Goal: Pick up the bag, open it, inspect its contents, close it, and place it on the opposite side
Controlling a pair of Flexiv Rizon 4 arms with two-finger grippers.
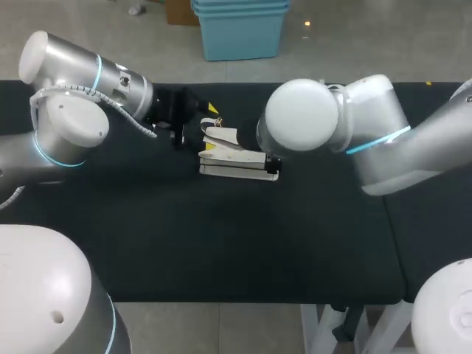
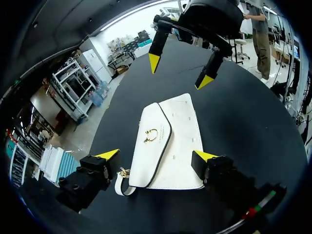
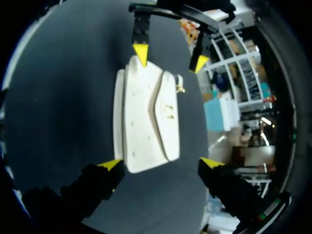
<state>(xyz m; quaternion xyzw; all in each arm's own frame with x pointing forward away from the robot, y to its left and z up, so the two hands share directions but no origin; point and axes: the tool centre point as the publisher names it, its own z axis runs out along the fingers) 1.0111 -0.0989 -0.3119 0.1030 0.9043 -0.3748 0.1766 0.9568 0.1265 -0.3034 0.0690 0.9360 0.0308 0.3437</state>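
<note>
under the right arm (image 1: 310,118) the bag (image 1: 228,156) seems partly hidden, left pincer (image 2: 157,155) and right pincer (image 3: 161,163) wide.

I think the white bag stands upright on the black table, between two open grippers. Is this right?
Not quite: the white bag lies flat on the black table, as the left wrist view shows, between the open left gripper and right gripper.

Silver left arm (image 1: 66,118) and right arm (image 1: 376,133) are glowing with cyan rings; yellow fingertips (image 2: 108,155) are capping the black left gripper (image 2: 156,156).
</note>
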